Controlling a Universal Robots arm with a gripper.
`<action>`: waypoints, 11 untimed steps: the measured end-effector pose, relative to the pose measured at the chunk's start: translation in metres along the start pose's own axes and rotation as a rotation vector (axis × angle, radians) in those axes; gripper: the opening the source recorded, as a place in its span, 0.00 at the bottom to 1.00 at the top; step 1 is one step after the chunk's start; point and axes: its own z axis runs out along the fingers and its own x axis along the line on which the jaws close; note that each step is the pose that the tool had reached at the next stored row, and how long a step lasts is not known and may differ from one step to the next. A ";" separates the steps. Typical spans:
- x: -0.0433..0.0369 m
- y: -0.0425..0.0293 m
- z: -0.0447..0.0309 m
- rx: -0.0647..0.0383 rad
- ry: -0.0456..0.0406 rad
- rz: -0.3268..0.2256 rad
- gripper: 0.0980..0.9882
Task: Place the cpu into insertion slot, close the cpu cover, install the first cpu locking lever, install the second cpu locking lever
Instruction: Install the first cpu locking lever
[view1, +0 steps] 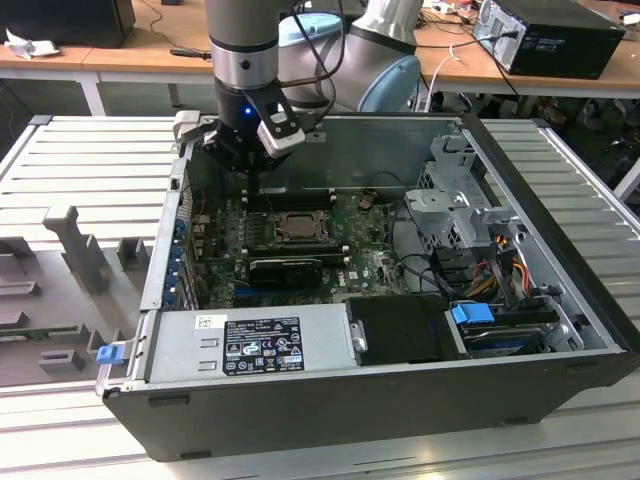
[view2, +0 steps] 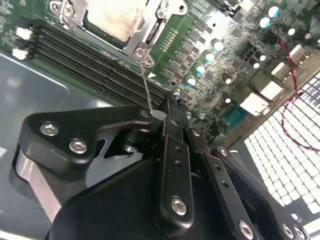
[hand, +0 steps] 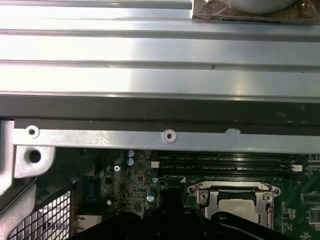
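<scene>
The cpu (view1: 292, 227) lies flat in the insertion slot on the green board, its dull silver top showing in both wrist views (view2: 115, 20) (hand: 235, 206). The cpu cover (view2: 148, 34) is down around it, its window framing the chip (hand: 200, 192), so the slot itself is hidden beneath. A thin wire locking lever (view2: 146, 85) stands up from the cover's corner to the tip of my gripper (view2: 172, 106). The gripper (view1: 253, 182) hangs just behind the socket, near the case's back wall, fingers together. The lever's end is not pinched; whether it is touched I cannot tell.
Long black memory slots (view2: 90, 50) run between socket and gripper. A black heatsink block (view1: 285, 268) lies in front of the socket, then the power supply (view1: 250, 340). Drive cage (view1: 460, 200) and cables (view1: 500, 250) fill the exterior view's right. The case rim (hand: 160, 140) is close.
</scene>
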 end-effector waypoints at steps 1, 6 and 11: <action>-0.0013 0.0000 0.0002 0.000 -0.0001 0.000 0.01; -0.0028 -0.0001 0.0004 0.000 0.0001 0.000 0.01; -0.0087 -0.0002 0.0009 0.000 0.0000 0.000 0.01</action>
